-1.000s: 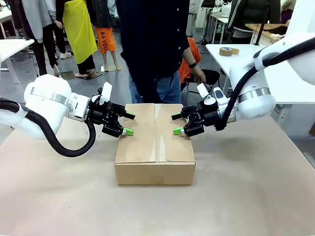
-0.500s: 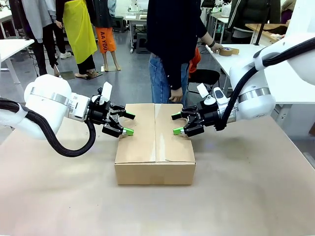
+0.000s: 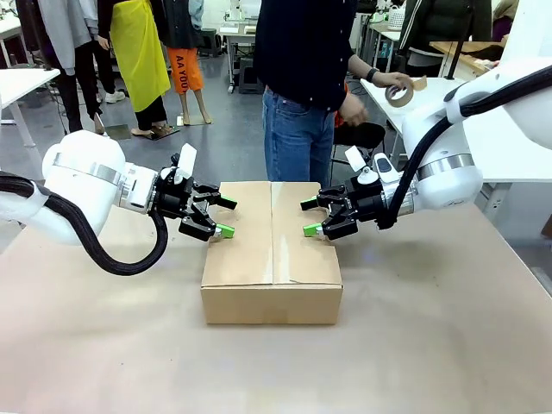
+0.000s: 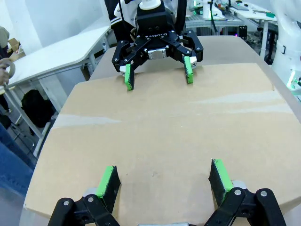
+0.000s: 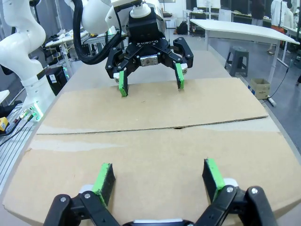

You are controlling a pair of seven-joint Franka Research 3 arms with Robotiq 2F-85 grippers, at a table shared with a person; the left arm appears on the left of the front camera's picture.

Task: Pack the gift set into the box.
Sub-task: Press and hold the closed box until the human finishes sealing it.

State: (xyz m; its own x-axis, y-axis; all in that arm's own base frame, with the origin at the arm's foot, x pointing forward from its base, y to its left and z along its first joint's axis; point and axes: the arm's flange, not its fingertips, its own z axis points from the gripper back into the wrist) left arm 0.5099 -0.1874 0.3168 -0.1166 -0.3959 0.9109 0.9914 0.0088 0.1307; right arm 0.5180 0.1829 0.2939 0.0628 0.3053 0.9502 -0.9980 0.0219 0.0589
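Observation:
The box (image 3: 272,250) stands in the middle of the table with its top flaps folded shut, a seam running down the middle. My left gripper (image 3: 229,217) is open at the box's left top edge, its green pads (image 4: 108,181) spread over the flap, nothing between them. Opposite it, my right gripper (image 3: 307,217) is open at the right top edge, also over the cardboard (image 5: 155,136). Each wrist view shows the other gripper facing it across the box top: the right gripper (image 4: 157,70) and the left gripper (image 5: 149,77). The gift set is hidden.
A person stands at the far side behind the box, one hand holding up a roll of tape (image 3: 399,93). A white side table (image 3: 483,129) is at the back right and another (image 3: 17,82) at the back left. Bare tabletop (image 3: 276,362) lies in front of the box.
The person has stepped to the right and lifted the tape roll off the side table. Both arms and the box have stayed still.

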